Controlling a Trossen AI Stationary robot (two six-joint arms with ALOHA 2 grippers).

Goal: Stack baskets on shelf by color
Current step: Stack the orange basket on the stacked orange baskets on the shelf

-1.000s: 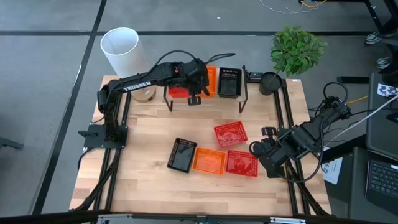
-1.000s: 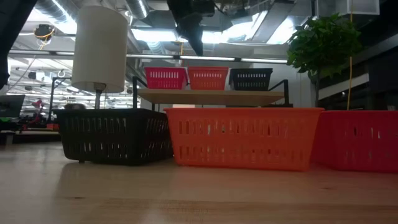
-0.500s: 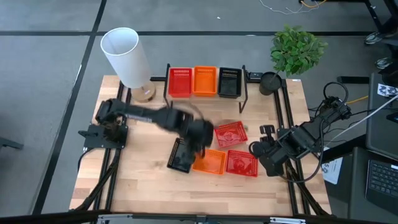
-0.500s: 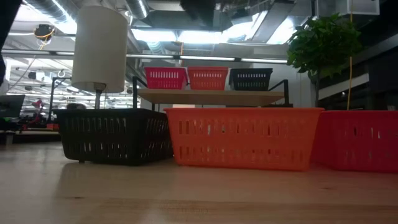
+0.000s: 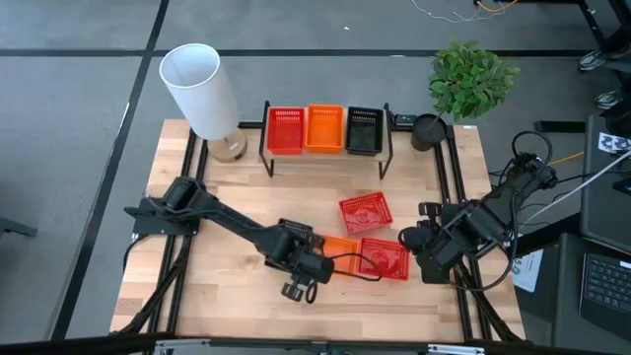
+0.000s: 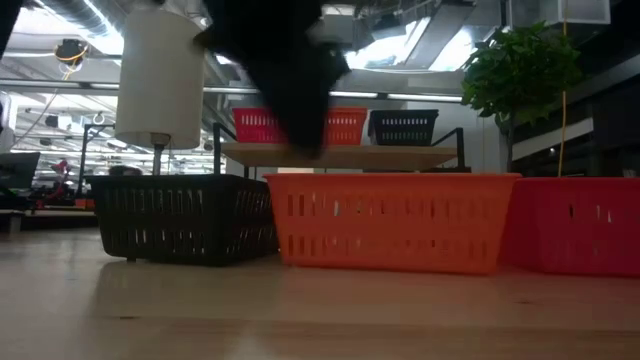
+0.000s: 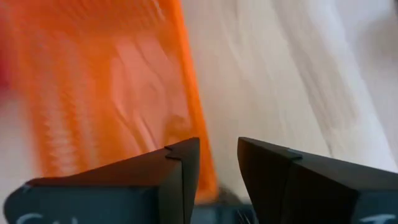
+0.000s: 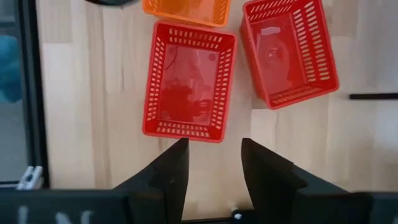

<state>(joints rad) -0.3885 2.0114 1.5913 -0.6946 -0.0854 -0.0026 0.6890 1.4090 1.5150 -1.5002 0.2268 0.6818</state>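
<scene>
On the shelf [image 5: 325,150] at the far edge stand a red basket [image 5: 286,129], an orange basket [image 5: 325,128] and a black basket [image 5: 364,130]. On the table lie two red baskets [image 5: 366,211] [image 5: 385,258], an orange basket [image 5: 342,248] and a black basket [image 6: 185,215]. My left gripper [image 7: 217,163] hangs open just over the orange basket's rim [image 7: 191,118]; I cannot tell whether it touches. My right gripper [image 8: 214,155] waits open above the table's right side, beside the red baskets [image 8: 189,81].
A white cylinder [image 5: 197,89] stands at the far left corner and a potted plant [image 5: 468,84] at the far right. Black rails [image 5: 455,197] run along the table's sides. Bare wood [image 5: 227,296] lies at the near left.
My left gripper has swung from the shelf toward the table's near edge and down, turning as it went, and now hangs over the orange basket on the table. The baskets have stayed in place.
</scene>
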